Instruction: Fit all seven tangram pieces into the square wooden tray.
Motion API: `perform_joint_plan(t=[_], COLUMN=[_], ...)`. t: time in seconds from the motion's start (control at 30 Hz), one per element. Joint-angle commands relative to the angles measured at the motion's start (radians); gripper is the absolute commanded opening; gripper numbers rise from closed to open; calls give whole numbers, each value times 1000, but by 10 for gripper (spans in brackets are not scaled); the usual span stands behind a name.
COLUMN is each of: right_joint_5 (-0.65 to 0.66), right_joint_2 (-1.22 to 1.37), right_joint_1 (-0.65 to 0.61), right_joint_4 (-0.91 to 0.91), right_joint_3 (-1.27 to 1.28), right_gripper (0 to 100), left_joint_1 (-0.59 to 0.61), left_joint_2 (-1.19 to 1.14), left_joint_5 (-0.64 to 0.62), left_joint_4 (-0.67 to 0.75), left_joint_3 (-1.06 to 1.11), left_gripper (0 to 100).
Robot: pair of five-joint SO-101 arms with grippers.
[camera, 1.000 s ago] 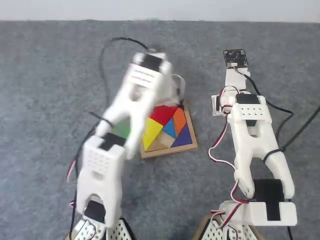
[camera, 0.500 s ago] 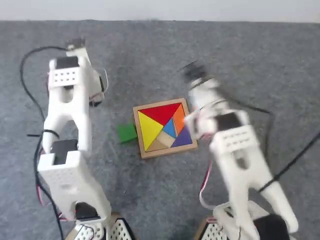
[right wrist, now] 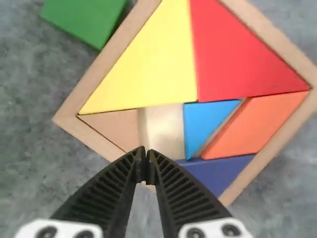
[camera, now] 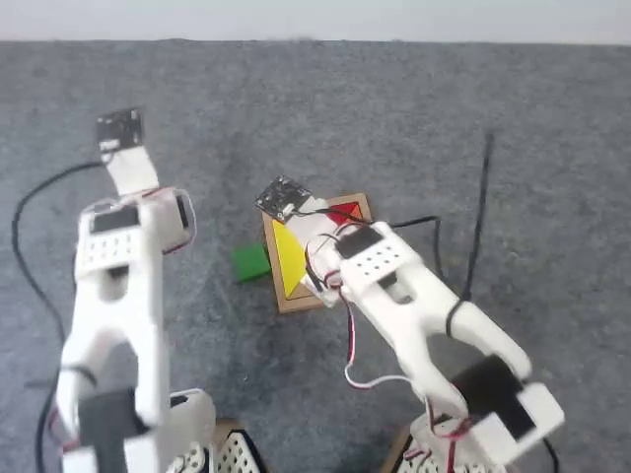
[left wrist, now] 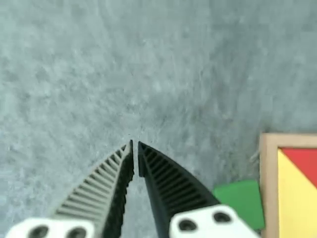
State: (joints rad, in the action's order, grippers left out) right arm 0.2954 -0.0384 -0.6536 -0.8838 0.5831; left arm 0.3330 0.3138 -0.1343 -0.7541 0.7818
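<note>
On the grey worktop [camera: 394, 118] the green square [camera: 250, 261] is found just left of the tray [camera: 296, 301], probably the last piece. The left gripper [left wrist: 134, 146] and right gripper [right wrist: 146, 153] are closed, empty; one must be opened first.

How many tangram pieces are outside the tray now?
1: the green square lies on the mat beside the tray's edge, nearest the yellow triangle. Others may be hidden.

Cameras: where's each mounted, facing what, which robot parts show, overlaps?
High view: fixed above the grey table, looking down; both arms, right arm over the wooden tray.
Left wrist view: on left arm, looking past shut left gripper at table and green piece.
Right wrist view: on right arm, looking past shut right gripper into the tray.
Shared: all three show green piece and tray.
</note>
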Motion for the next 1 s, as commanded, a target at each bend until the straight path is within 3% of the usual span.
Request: perform_joint_plan(t=[0.0, 0.47, 0.73, 0.97], right_joint_5=[9, 14, 11, 11], right_joint_2=[7, 67, 94, -10], right_joint_1=[-4, 116, 197, 174], right_joint_4=[-5, 114, 77, 15], right_joint_3=[-74, -60, -130, -129], right_gripper=[9, 9, 9, 8], left_joint_1=[6, 38, 38, 37], left_joint_2=[127, 133, 133, 132], left_joint_5=[12, 11, 9, 11], left_joint_4=[161, 209, 209, 209], left_joint_3=[91, 117, 120, 124], left_gripper=[15, 15, 15, 15])
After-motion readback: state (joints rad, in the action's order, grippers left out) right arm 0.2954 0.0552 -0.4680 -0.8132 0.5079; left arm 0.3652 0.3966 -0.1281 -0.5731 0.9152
